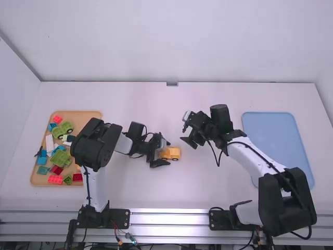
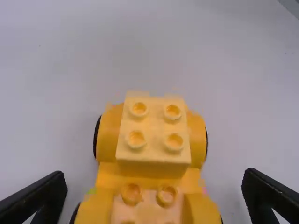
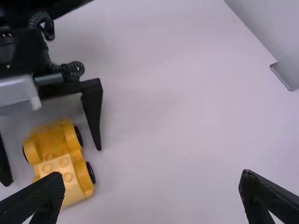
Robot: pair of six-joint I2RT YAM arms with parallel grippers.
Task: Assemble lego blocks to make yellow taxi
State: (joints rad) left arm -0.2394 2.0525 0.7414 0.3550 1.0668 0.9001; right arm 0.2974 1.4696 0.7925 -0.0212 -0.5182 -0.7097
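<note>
Left gripper (image 2: 155, 179), spread wide, empty | straddles yellow taxi (image 2: 153, 154), apparently untouched, long axis pointing outward | right gripper (image 3: 152, 179) (wide, empty) farther off

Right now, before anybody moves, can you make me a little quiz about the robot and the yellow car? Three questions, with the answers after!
1. True or false: the left gripper has its fingers open, one on each side of the yellow car.

2. Which arm's base is closer to the tray of loose bricks?
A) the left arm
B) the right arm

3. Fill in the number: the raised pale yellow block on the car has ___ round studs on top.

Key: 1 true; 2 A; 3 four
</note>
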